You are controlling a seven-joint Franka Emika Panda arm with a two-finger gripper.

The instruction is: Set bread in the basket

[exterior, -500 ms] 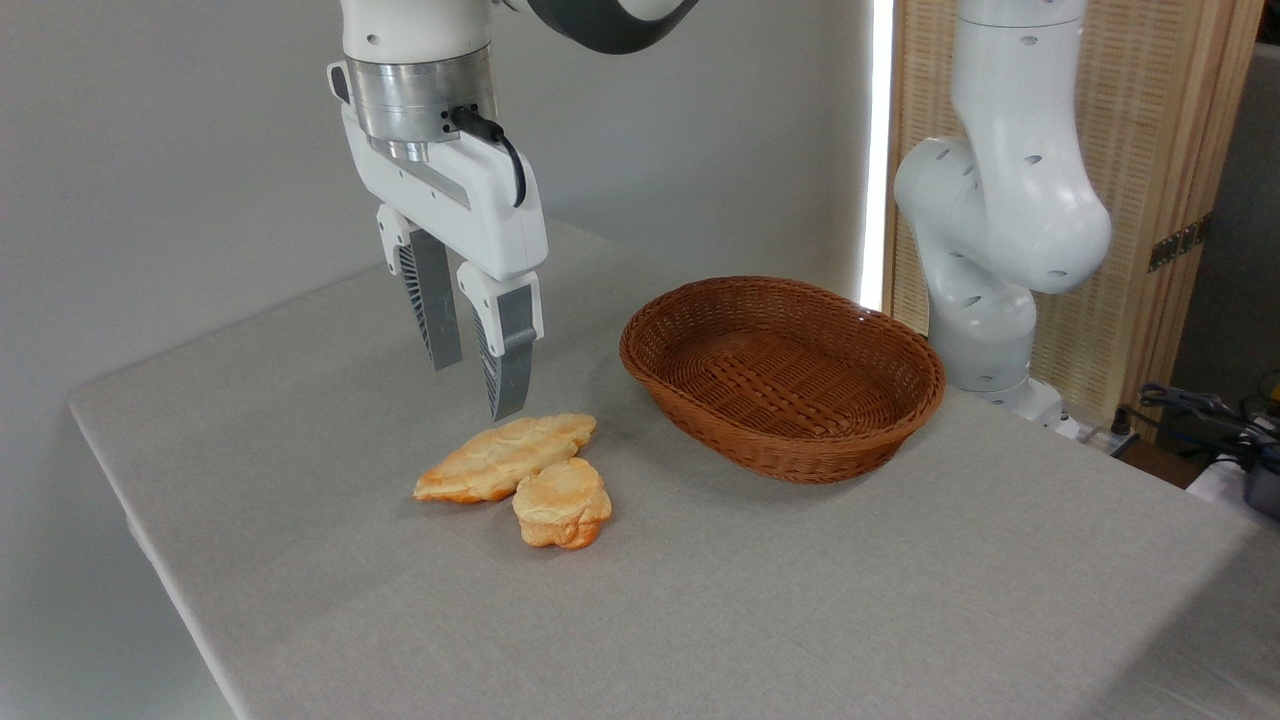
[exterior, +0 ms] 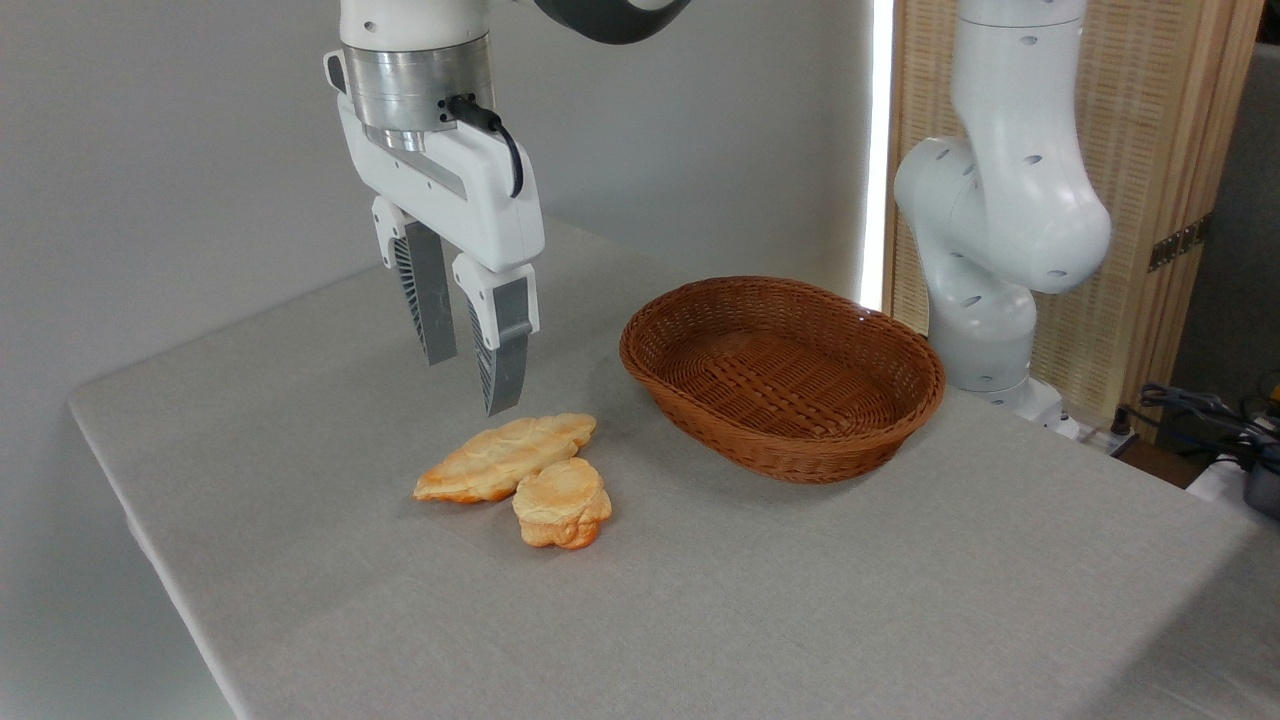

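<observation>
The bread, a small lumpy bun with a golden-orange crust and pale top, lies on the grey tablecloth touching a longer braided loaf behind it. The brown woven wicker basket stands to the right with nothing in it. My gripper hangs above the table just behind and left of the loaf, its grey ribbed fingers pointing down, a wide gap between them and nothing held. It touches neither piece.
The arm's white base rises behind the basket at the right. A wooden slatted screen stands behind it, and cables lie at the far right. The table's left edge runs well away from the loaves.
The gripper has shifted slightly up. The bun, the loaf and the basket have not moved.
</observation>
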